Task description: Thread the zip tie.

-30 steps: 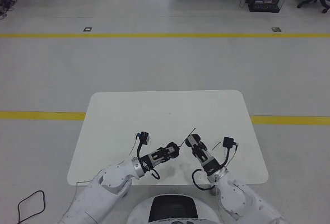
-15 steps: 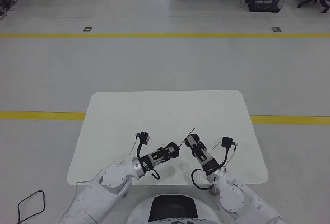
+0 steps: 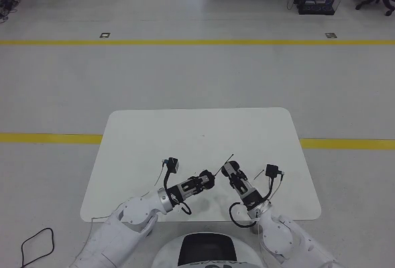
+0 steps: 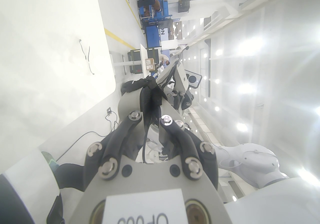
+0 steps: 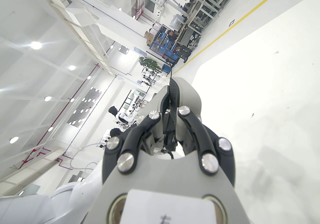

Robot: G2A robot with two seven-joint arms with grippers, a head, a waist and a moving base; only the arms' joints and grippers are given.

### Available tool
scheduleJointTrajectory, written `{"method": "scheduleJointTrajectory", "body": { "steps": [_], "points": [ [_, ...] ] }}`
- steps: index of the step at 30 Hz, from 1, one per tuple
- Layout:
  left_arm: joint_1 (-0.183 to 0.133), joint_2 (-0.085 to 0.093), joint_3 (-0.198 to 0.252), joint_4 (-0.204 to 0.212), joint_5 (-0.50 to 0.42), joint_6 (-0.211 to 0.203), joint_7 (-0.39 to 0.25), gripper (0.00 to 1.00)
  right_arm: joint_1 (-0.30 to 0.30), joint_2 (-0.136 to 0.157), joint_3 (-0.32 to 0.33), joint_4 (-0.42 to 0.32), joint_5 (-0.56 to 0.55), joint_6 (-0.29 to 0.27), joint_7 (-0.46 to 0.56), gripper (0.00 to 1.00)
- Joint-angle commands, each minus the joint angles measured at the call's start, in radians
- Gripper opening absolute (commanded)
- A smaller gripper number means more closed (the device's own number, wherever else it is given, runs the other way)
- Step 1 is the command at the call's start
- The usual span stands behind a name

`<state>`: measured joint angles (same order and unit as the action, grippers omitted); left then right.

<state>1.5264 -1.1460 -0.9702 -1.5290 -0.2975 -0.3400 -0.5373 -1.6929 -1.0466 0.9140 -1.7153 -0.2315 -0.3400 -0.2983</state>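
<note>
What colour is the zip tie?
Black. The zip tie shows best in the top view.

Top view overhead, looking down on bench point(image 3: 184, 134), wrist views close behind left end effector point(image 4: 150, 100) and right end effector point(image 5: 171, 95), all sharing bench

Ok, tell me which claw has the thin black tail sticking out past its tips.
The right claw: the zip tie pokes out beyond it toward the far edge of the table. The left claw beside it shows no such tail.
</note>
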Motion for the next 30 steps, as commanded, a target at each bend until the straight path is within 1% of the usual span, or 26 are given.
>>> {"method": "scheduleJointTrajectory", "body": {
  "steps": [1, 19, 30],
  "points": [
    [0.000, 0.000, 0.000, 0.000, 0.000, 0.000, 0.000, 0.00, -0.002, -0.001, 0.002, -0.001, -0.001, 0.000, 0.000, 0.00],
    [0.000, 0.000, 0.000, 0.000, 0.000, 0.000, 0.000, 0.00, -0.011, -0.008, 0.014, 0.009, -0.023, 0.000, 0.014, 0.00],
    [0.000, 0.000, 0.000, 0.000, 0.000, 0.000, 0.000, 0.00, -0.018, -0.010, 0.026, 0.015, -0.040, 0.000, 0.041, 0.00]
  ]
}}
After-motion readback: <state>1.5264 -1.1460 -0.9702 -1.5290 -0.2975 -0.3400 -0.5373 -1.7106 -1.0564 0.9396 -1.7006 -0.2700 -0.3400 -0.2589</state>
